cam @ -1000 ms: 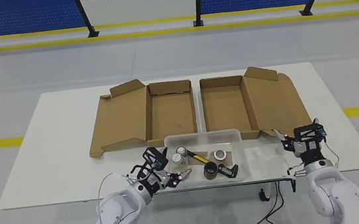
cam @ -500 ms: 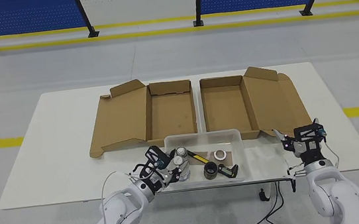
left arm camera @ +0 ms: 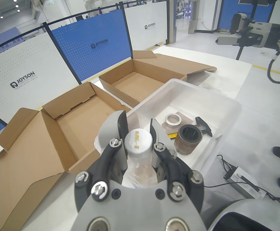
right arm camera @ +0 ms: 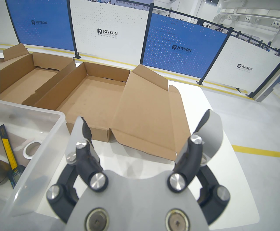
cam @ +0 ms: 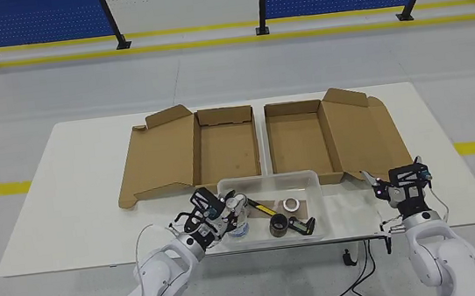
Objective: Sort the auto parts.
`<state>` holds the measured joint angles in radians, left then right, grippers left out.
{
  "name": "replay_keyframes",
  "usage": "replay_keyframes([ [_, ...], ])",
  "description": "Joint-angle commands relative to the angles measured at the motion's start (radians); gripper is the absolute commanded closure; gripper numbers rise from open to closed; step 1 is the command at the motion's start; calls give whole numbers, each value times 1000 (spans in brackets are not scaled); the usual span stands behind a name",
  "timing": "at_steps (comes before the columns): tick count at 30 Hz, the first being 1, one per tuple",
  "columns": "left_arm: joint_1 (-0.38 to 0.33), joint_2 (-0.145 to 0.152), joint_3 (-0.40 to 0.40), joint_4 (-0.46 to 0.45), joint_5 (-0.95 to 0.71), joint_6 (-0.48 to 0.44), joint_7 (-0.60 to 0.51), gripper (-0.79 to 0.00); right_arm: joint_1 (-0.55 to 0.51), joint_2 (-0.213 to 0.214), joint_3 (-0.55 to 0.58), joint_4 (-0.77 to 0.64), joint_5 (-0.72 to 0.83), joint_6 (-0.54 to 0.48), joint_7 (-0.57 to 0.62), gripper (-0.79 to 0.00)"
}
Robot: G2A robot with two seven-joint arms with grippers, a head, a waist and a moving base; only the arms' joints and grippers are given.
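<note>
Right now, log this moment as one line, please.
left hand: shut on white-capped clear plastic bottle in clear plastic bin | right hand: open, over white table beside bin | two brown cardboard boxes: empty

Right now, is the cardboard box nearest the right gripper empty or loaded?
Empty: in the right wrist view the cardboard box has a bare floor right up to its walls, no parts inside.

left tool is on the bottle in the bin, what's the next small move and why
Probably a short straight lift. The left tool looks shut on the bottle, a finger against each side of its white cap, and the bottle sits inside the clear bin, so it should clear the wall before going sideways.
</note>
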<state>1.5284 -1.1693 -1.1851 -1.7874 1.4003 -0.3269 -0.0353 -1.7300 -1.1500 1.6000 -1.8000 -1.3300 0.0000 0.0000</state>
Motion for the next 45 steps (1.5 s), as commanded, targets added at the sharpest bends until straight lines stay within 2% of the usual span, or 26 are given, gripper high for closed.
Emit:
replay_keyframes([
  [1,-2,0,1,-3,-2,-2,0,0,0,0,0,0,0,0,0,-785],
  [5,-6,-1,-1,-26,-32,-6,-9,0,0,0,0,0,0,0,0,-785],
  [17,-57,-2,-28,-191,-119,-34,-95,0,0,0,0,0,0,0,0,-785],
  [25,-95,-4,-31,-215,-159,-38,-125,0,0,0,0,0,0,0,0,-785],
  [30,-158,-13,-11,-159,-159,2,-107,0,0,0,0,0,0,0,0,-785],
  [34,-256,-32,34,-69,-150,109,-107,0,0,0,0,0,0,0,0,-785],
  [39,-411,-66,115,91,-148,233,-92,0,0,0,0,0,0,0,0,-785],
  [45,-570,-110,214,327,-111,328,-16,0,0,0,0,0,0,0,0,-785],
])
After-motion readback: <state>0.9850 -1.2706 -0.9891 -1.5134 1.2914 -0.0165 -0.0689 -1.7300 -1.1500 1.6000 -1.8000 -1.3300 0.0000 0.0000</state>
